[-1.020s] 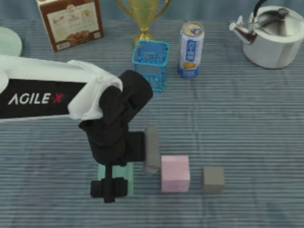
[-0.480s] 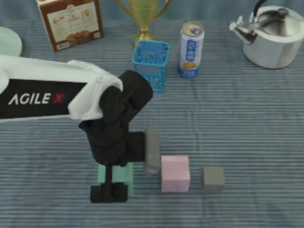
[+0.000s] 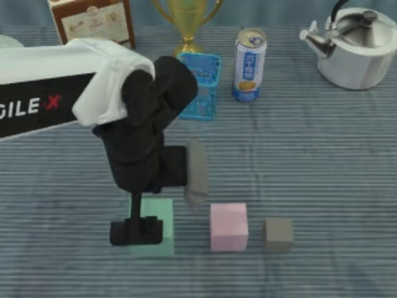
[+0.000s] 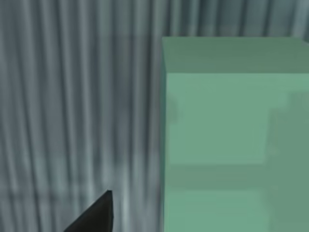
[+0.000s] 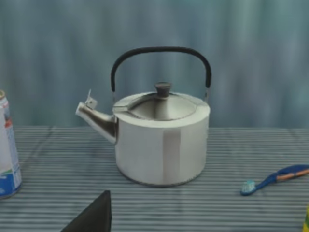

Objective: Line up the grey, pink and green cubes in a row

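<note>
Top view shows our left claw (image 3: pixel 136 231) over the near-left edge of the green cube (image 3: pixel 152 226), its dark fingers spread to a bar wider than before any grip; we judge it released, with nothing held. The green cube sits flat on the striped surface (image 3: pixel 322 161). To its right stands the pink cube (image 3: pixel 229 226), near but apart, and further right the grey cube (image 3: pixel 278 234), also apart. We judge the three to lie roughly in one row, so the task appears essentially done; what is left is for the arm to clear away.

Left wrist view shows only the green cube (image 4: pixel 231 135) close up, resting on the cloth with one dark fingertip (image 4: pixel 94 215) just beside it, not touching. It shows no other cube. Right wrist view shows the kettle (image 5: pixel 159 140) and a toothbrush (image 5: pixel 275 180), the latter absent from the top view; the right arm is parked out of the top view.
</note>
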### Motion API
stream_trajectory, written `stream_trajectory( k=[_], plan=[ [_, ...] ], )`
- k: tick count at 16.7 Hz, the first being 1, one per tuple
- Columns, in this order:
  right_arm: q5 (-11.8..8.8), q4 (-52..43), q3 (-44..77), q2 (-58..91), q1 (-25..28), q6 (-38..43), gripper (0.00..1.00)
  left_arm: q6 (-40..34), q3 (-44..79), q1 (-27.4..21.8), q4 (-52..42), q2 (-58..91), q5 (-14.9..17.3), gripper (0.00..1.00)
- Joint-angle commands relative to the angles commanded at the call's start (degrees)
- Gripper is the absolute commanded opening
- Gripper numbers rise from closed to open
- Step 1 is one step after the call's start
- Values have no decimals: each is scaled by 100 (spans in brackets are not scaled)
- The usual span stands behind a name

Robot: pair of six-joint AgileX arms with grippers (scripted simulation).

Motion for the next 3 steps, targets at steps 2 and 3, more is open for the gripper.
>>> stream_trajectory(
  k=[2, 3],
  plan=[
    [0, 0, 0, 0, 0, 0, 100, -13, 153, 28, -267, -115, 1, 100],
    [0, 0, 0, 0, 0, 0, 100, -15, 180, 32, -310, -136, 2, 100]
  ],
)
